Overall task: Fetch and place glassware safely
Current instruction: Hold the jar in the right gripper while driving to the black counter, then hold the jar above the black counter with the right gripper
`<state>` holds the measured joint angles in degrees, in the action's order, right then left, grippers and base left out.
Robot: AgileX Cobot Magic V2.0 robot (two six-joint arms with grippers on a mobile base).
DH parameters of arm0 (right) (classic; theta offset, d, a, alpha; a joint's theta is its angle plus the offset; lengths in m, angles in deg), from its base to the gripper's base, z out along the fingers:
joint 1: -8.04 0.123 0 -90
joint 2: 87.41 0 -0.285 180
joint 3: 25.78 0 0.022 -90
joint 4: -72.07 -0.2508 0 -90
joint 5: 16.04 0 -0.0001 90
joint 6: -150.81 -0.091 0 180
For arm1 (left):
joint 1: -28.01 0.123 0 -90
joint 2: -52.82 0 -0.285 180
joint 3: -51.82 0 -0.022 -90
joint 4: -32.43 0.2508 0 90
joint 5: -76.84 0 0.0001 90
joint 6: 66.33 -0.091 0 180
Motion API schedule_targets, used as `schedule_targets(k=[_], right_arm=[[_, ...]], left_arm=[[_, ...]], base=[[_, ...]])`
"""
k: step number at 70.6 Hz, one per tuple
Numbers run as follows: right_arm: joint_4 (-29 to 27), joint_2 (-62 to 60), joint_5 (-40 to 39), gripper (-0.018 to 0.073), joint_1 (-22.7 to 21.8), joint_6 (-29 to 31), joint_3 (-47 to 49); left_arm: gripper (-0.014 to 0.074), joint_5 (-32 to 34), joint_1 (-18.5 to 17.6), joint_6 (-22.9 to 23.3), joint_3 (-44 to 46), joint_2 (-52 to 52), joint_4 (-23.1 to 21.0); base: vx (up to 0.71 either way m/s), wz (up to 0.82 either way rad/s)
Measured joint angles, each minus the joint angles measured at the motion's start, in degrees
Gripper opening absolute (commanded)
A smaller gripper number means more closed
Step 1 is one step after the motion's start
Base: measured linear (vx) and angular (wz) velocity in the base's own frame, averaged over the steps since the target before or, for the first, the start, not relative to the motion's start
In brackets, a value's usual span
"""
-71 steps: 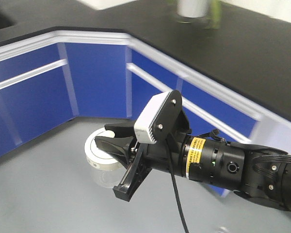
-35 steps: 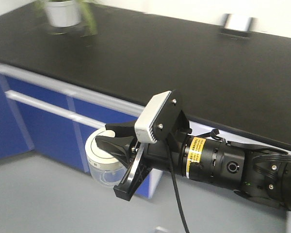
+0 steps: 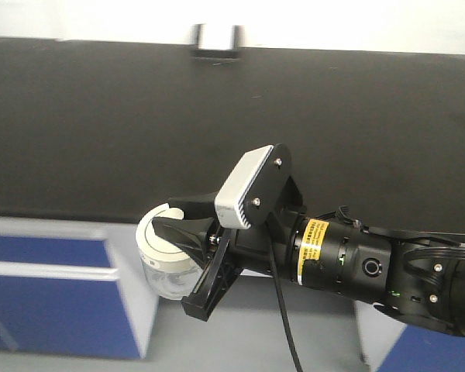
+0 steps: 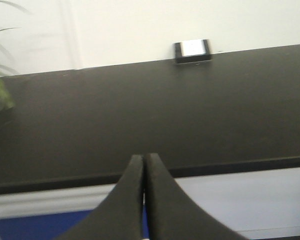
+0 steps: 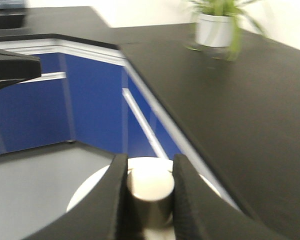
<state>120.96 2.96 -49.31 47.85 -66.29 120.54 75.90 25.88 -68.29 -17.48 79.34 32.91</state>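
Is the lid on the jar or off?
On. The cream lid sits atop the glass jar, its knob pinched by the right gripper.

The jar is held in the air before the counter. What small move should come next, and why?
Probably ease the right gripper forward until the jar is over the counter: it hangs by its lid knob, short of the edge.

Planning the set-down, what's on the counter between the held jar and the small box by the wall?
Nothing; the front view shows only bare black countertop between jar and box.
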Motion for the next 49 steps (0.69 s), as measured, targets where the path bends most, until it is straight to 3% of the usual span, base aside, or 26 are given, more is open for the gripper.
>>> schedule_targets(k=[22,49], right_arm=[[0.00,0.00,0.00,-0.0004,0.00,0.00,0.00],[0.00,0.00,0.00,-0.0004,0.00,0.00,0.00]], left_arm=[[-0.0007,0.00,0.00,0.00,0.00,0.00,0.00],[-0.0007,0.00,0.00,0.00,0.00,0.00,0.00]], base=[[0.19,-0.45],[0.21,-0.06]])
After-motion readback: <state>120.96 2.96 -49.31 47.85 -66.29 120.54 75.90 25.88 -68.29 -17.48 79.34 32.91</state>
